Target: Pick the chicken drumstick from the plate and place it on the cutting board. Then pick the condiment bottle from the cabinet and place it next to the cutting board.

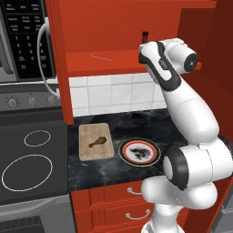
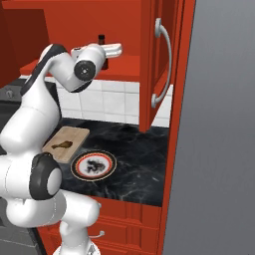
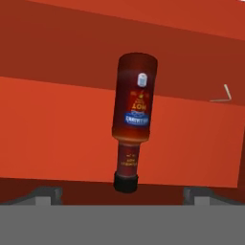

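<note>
Cutting board point(image 1: 96, 141) and plate point(image 1: 139, 151) on counter point(image 1: 132, 125)

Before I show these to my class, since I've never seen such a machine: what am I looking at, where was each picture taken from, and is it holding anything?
It is a white robot arm in a computer-drawn kitchen. Two pictures come from cameras behind the arm, one on its left and one on its right. The third looks along the gripper, so the bottle appears upside down. On the black counter lie a cutting board with a chicken drumstick on it, and a plate beside it. The arm reaches up to the red cabinet, where the bottle stands. The gripper is open and holds nothing yet.
</note>
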